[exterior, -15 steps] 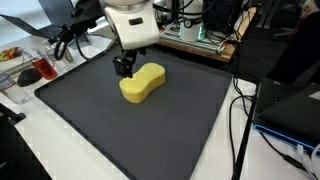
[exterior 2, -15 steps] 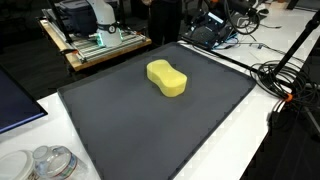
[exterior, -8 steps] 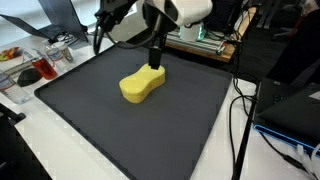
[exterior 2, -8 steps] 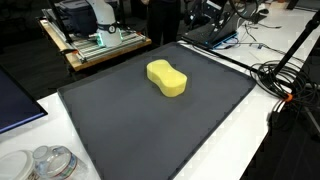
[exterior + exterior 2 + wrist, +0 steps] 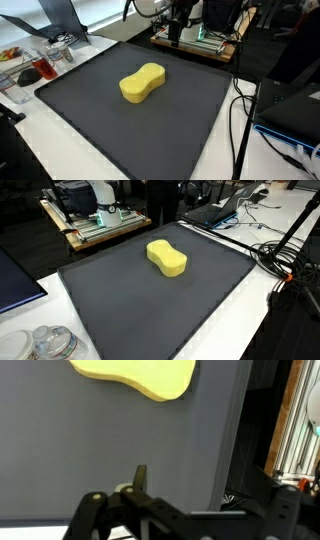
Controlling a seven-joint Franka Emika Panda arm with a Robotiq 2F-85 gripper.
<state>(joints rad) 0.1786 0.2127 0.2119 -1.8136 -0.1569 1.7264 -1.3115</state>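
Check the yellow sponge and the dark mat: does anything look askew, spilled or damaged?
Nothing stands out. The yellow sponge lies flat and whole on the dark mat, with no spill or stain visible around it.

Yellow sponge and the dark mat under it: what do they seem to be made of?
The yellow sponge looks like soft foam: matte, evenly coloured, rounded edges, no shine. The dark mat is likely rubber or a fabric-faced pad: flat, dull, no reflections; its texture is too fine to tell.
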